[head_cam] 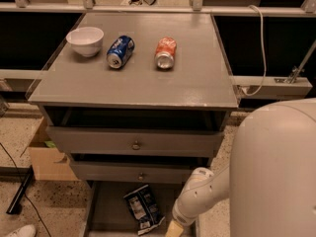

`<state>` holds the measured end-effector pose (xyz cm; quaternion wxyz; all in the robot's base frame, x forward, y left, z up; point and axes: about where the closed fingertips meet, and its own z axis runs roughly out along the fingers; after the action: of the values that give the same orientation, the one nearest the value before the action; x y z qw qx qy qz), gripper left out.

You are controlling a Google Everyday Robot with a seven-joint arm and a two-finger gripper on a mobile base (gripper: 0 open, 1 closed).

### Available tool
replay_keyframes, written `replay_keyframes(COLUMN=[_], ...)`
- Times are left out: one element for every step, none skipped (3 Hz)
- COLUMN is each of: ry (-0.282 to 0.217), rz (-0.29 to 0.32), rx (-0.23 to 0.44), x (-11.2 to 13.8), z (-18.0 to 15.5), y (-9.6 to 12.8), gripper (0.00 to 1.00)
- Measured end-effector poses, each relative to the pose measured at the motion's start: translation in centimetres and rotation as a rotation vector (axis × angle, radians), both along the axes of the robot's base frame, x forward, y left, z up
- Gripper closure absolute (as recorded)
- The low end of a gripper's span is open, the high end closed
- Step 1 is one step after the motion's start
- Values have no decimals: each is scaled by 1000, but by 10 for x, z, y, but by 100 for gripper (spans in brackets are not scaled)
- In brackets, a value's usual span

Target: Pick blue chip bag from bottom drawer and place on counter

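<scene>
Camera view: jaws (over bottom drawer)

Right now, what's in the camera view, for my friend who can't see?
A blue chip bag lies in the open bottom drawer, the gripper right of it. On the counter: a white bowl, blue soda can, orange soda can.

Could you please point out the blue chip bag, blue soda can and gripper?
blue chip bag (142, 209): camera view, its crinkled middle.
blue soda can (120, 52): camera view, its side.
gripper (174, 229): camera view, tip at bottom edge.
</scene>
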<state>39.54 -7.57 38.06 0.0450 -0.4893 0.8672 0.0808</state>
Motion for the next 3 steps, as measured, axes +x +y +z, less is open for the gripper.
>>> replay_keyframes(ry=[0, 18, 54], rz=[0, 19, 13], rx=[0, 22, 43], x=[0, 3, 7], z=[0, -24, -62], y=[0, 14, 31], gripper=[0, 0, 0])
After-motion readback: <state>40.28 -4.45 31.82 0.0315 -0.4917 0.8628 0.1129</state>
